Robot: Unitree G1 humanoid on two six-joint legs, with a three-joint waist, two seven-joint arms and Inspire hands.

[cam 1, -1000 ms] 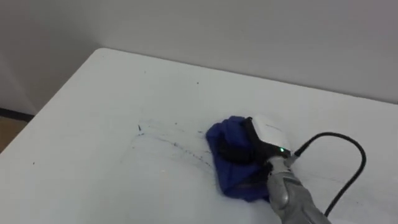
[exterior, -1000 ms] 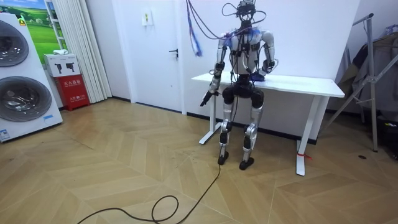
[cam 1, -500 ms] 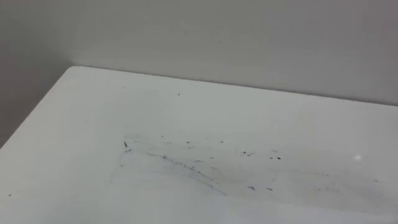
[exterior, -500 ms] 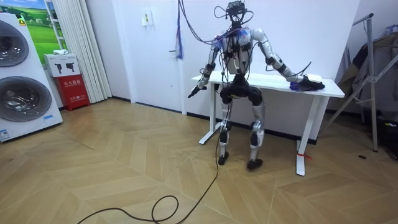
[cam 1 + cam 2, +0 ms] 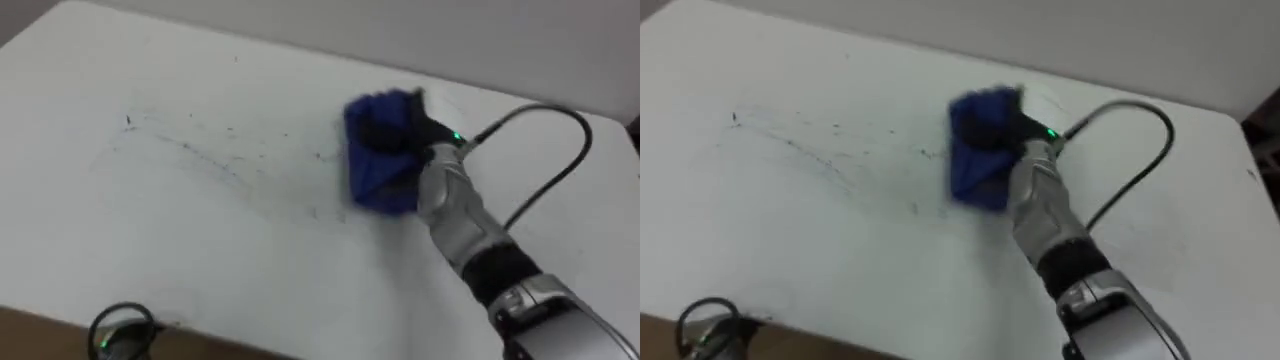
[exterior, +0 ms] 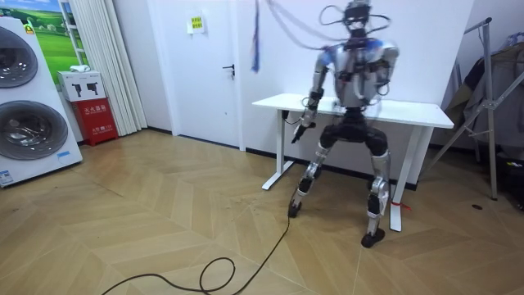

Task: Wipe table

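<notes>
Wiping stroke underway: pressing blue cloth (image 5: 375, 172) onto table (image 5: 200, 250) beneath right hand (image 5: 425, 145); unable to tell grip. Noting dark marks (image 5: 190, 148) left of hand. Next, probably: carrying cloth further right, away from them. Noting left hand (image 6: 300, 131) hanging idle.

cloth (image 5: 378, 155): deep blue rag, scrunched into a lump, definitely not spread flat
cloth spot: on the tabletop, toward the far right part, sitting under the right hand (image 5: 425, 138), which covers its right side
table (image 5: 250, 265): plain white top, pushed up against a light wall
table surface: thin dark scribbly marks (image 5: 200, 150) streak across the middle
cloth vs marks: rag sits at the right end of the streaks, a few specks just beside its left edge
</notes>
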